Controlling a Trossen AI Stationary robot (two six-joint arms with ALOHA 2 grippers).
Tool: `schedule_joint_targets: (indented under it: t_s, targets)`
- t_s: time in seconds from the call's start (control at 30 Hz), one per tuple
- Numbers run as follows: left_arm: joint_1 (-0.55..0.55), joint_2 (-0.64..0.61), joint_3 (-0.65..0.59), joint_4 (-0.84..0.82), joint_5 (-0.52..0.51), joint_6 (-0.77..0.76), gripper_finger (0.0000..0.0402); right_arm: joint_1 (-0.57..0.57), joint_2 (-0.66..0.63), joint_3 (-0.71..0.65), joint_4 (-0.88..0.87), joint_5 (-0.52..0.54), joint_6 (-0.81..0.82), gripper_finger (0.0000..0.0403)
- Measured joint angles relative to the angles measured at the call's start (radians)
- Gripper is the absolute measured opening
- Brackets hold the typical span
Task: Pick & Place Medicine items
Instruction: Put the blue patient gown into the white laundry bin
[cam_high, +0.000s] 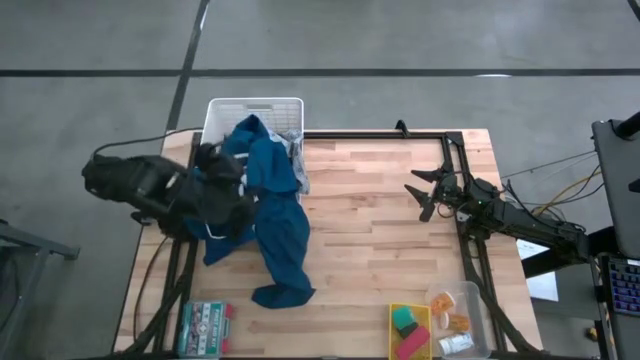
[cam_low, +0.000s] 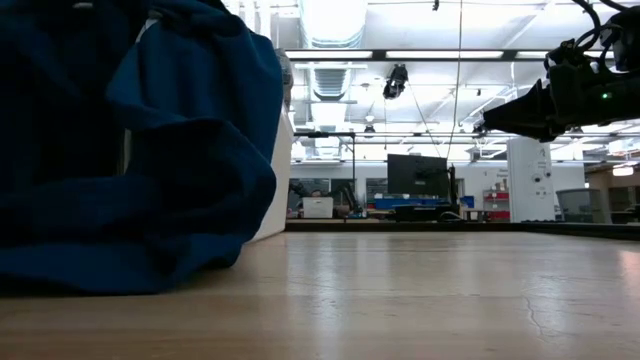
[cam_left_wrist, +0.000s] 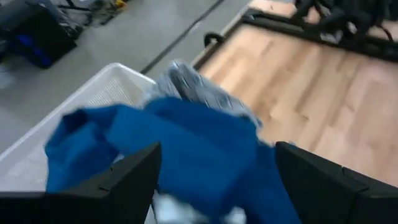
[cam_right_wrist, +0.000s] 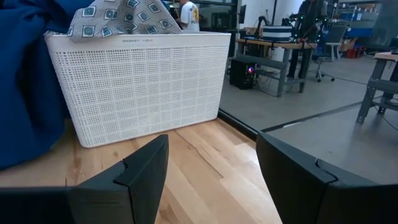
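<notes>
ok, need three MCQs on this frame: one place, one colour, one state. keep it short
1. Where does the white basket sit?
A. table's far edge, left arm's side
B. table's middle
C. on the floor

2. What colour is the large cloth spilling from the basket?
A. red
B. blue
C. yellow

3. How is the right tool?
A. shut on the cloth
B. open, holding nothing
C. inside the basket

Answers:
1 A, the high view shows it there.
2 B, blue in every view.
3 B, its fingers stand apart over bare wood.
</notes>
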Motion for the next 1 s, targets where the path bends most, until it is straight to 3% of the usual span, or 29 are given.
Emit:
schedule_joint_targets:
  t_s: [0.2,0.53,0.77,1.0]
  targets:
    - [-0.156,0.039,-0.016,-0.09,0.003,-0.139,0.0318,0.0,0.0,0.0,0.0,0.0,0.0,0.0238]
    - [-0.38,0.057,-0.184,-0.084,-0.018,-0.278,0.0318,0.0,0.0,0.0,0.0,0.0,0.0,0.0238]
    - [-0.456,0.057,-0.338,0.033,0.011,-0.316,0.0315,0.0,0.0,0.0,0.0,0.0,0.0,0.0238]
    - [-0.466,0.057,-0.45,0.058,0.012,-0.285,0.0304,0.0,0.0,0.0,0.0,0.0,0.0,0.0238]
